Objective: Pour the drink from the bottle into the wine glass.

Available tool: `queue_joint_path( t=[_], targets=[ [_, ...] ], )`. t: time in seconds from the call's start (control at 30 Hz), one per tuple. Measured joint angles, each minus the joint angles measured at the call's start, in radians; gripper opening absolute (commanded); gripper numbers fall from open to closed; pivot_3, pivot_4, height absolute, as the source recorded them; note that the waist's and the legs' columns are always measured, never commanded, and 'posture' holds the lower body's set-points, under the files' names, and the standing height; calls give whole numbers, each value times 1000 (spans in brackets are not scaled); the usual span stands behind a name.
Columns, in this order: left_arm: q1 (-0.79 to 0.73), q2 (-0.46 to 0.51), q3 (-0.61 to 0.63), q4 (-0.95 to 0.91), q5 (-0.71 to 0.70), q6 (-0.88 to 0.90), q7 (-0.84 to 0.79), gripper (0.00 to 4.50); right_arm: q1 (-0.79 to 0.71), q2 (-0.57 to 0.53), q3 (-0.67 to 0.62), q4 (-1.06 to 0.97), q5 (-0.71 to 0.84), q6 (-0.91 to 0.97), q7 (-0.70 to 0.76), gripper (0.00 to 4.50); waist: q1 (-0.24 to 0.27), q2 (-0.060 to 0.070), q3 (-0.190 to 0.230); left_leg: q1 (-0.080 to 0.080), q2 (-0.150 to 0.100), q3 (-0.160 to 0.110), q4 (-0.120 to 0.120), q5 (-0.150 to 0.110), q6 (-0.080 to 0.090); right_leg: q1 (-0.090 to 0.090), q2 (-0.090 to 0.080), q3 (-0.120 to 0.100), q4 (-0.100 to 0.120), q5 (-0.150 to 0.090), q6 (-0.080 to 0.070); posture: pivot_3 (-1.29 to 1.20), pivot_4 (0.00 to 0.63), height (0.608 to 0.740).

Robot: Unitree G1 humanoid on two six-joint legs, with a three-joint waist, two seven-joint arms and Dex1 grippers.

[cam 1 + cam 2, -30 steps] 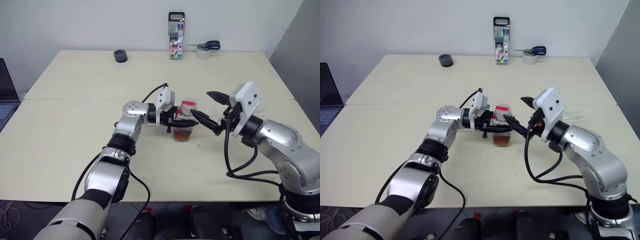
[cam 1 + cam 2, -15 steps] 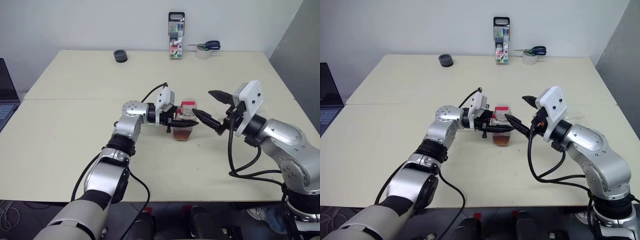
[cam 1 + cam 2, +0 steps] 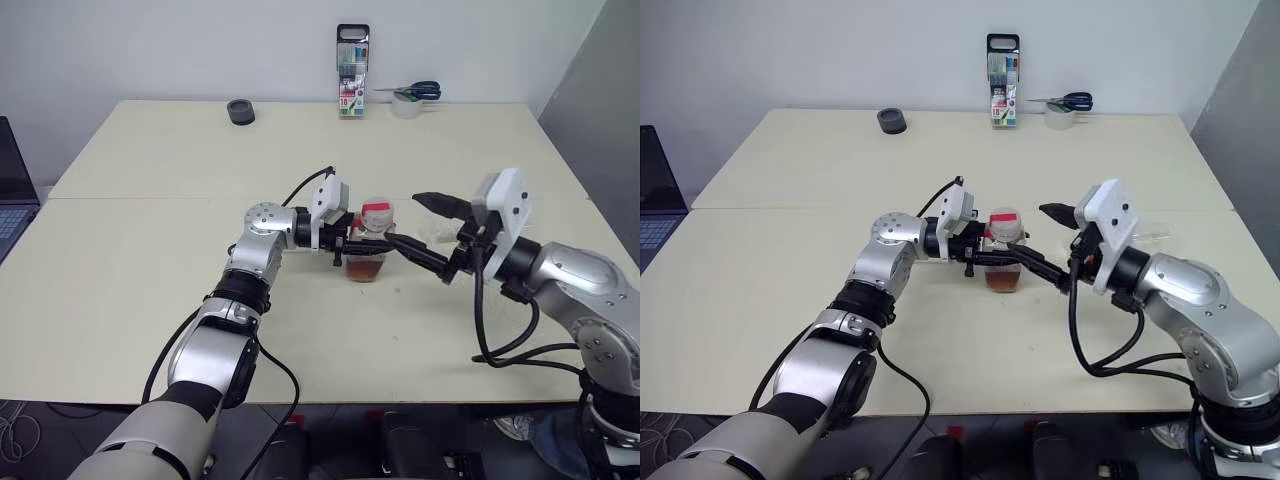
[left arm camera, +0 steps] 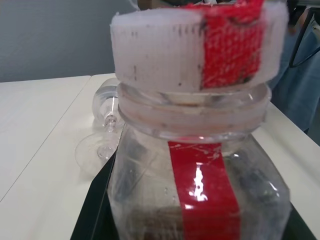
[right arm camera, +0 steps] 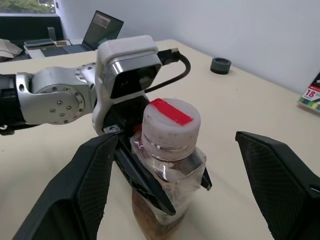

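The bottle (image 3: 377, 214) stands upright at the middle of the table, with a white cap bearing a red strip. The amber drink (image 3: 364, 268) fills only its bottom. My left gripper (image 3: 372, 246) reaches in level from the left and is shut on the bottle's body. My right gripper (image 3: 403, 221) is open just right of the bottle, and its black fingers (image 5: 90, 185) frame the cap without touching it. The wine glass (image 4: 104, 125) appears to lie on its side on the table beyond the bottle, and shows as a clear shape (image 3: 1148, 232) behind my right wrist.
At the far edge stand a case of pens (image 3: 352, 58) and scissors on a tape roll (image 3: 408, 98). A small black round object (image 3: 240, 111) sits at the back left. A laptop (image 3: 12, 185) is at the left edge. The table (image 3: 150, 260) is bare on the left.
My right gripper has rolled slightly and its fingers have shifted a little beside the cap. The bottle and my left gripper have stayed put.
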Motion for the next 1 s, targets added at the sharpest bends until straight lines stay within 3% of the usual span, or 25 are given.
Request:
queue_joint_path(
  t=[0.07, 0.57, 1.0],
  targets=[
    [0, 0, 0, 0, 0, 0, 0, 1670, 0, 5, -19, 0, 23, 7, -7, 4500, 0, 0, 0, 0, 0, 0, 0, 0, 0, 0, 0, 0, 0, 0, 0, 0, 150, 740],
    [6, -16, -1, -43, -11, 13, -1, 1670, -75, -10, 11, 14, 90, 68, -24, 4500, 0, 0, 0, 0, 0, 0, 0, 0, 0, 0, 0, 0, 0, 0, 0, 0, 150, 740],
    [27, -16, -7, -58, -14, 25, -15, 1662, -115, 36, 104, 129, 9, 25, -13, 4500, 0, 0, 0, 0, 0, 0, 0, 0, 0, 0, 0, 0, 0, 0, 0, 0, 150, 740]
  ],
)
